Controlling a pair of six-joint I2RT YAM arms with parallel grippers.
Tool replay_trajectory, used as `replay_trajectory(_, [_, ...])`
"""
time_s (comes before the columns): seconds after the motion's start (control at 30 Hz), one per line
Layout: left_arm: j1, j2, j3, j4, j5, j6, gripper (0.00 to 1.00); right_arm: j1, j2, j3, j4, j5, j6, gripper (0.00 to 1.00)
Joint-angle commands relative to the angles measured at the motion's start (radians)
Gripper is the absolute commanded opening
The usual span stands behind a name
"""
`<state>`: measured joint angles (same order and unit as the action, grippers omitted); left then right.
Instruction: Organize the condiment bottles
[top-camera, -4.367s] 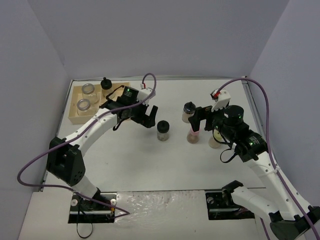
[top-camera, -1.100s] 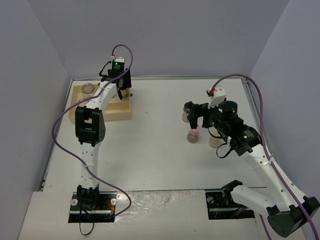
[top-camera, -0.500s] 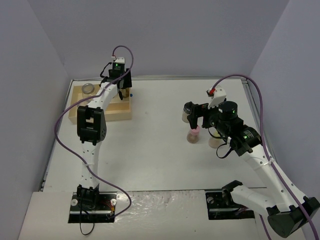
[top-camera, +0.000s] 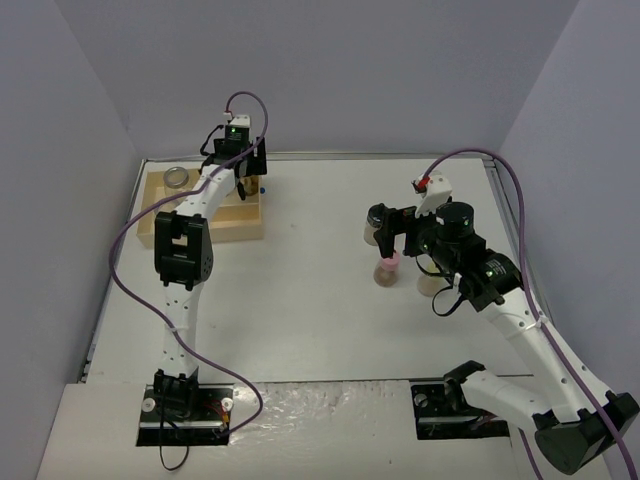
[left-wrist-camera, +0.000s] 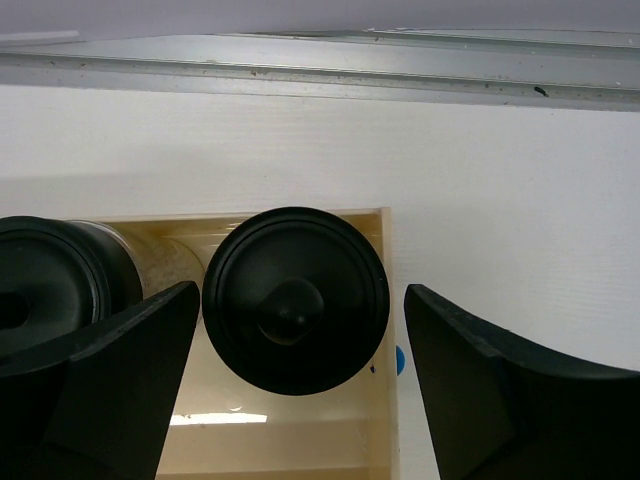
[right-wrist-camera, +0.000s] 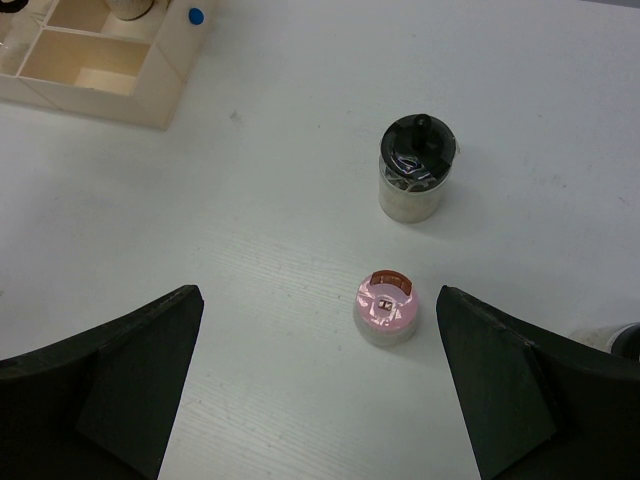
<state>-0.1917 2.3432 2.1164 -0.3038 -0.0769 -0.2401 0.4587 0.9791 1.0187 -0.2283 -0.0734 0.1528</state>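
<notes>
A black-capped condiment bottle (left-wrist-camera: 295, 300) stands in the back right compartment of the wooden tray (left-wrist-camera: 388, 270). My left gripper (left-wrist-camera: 300, 340) is open around it, with a gap on each side. A second black-capped bottle (left-wrist-camera: 50, 290) stands just left of it. A silver-topped bottle (top-camera: 177, 178) sits in the tray's back left corner. On the table's right side my right gripper (right-wrist-camera: 318, 300) hangs open above a pink-capped bottle (right-wrist-camera: 387, 305), which lies nearer its right finger. Another black-capped bottle (right-wrist-camera: 417, 165) stands beyond it.
The tray (top-camera: 200, 225) lies at the table's back left, near the raised back rim (left-wrist-camera: 320, 75). A small blue dot (left-wrist-camera: 399, 360) marks the tray's outer right side. One more jar (top-camera: 432, 285) stands half hidden under the right arm.
</notes>
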Motion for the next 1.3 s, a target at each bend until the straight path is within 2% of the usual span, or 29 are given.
replay_trajectory(0.0, [0.012,-0.072,0.011,0.052,-0.016,0.017,0.86,-0.005,0.009,0.019,0.064,0.003,0.001,1.0])
replay_trajectory(0.1, [0.012,-0.097,0.0,0.045,-0.016,0.018,0.96,-0.005,0.002,0.017,0.064,0.004,0.003,1.0])
replay_trajectory(0.17, [0.01,-0.125,-0.013,0.037,-0.01,0.013,0.97,-0.005,-0.004,0.017,0.064,0.008,0.002,1.0])
replay_trajectory(0.47, [-0.033,-0.351,-0.124,-0.048,0.07,-0.005,0.97,-0.003,-0.013,0.021,0.064,0.007,0.002,1.0])
replay_trajectory(0.7, [-0.14,-0.499,-0.31,-0.016,0.252,0.075,0.97,-0.005,-0.035,0.007,0.07,0.01,0.004,1.0])
replay_trajectory(1.0, [-0.3,-0.559,-0.452,0.05,0.365,0.091,0.97,-0.003,-0.004,0.0,0.076,0.056,0.055,1.0])
replay_trajectory(1.27, [-0.42,-0.492,-0.45,0.191,0.393,0.119,0.97,-0.008,0.011,-0.009,0.081,0.104,0.108,1.0])
